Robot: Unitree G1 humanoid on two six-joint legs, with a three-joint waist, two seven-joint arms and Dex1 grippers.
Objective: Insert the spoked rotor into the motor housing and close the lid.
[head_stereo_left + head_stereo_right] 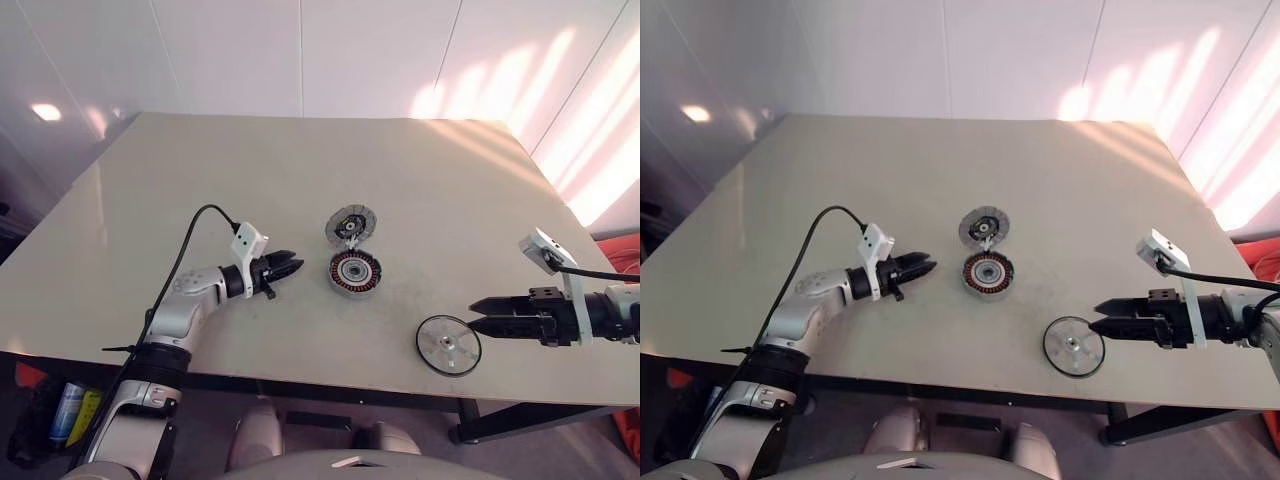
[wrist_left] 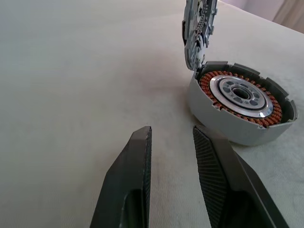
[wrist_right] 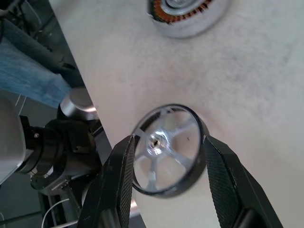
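Spoked rotor (image 1: 448, 345) flat on the table (image 1: 300, 200) near its front edge, right gripper (image 1: 476, 324) spread wide beside it, left gripper (image 1: 297, 267) slightly apart and empty near the motor housing (image 1: 354, 272), lid (image 1: 351, 225) standing up.

Bright, even light; slanting sun stripes glare on the white wall at the right, a lamp spot reflects at the left, the beige rectangular tabletop (image 1: 300, 180) shows faint shadows, and near black fingers (image 3: 118, 185) blur slightly
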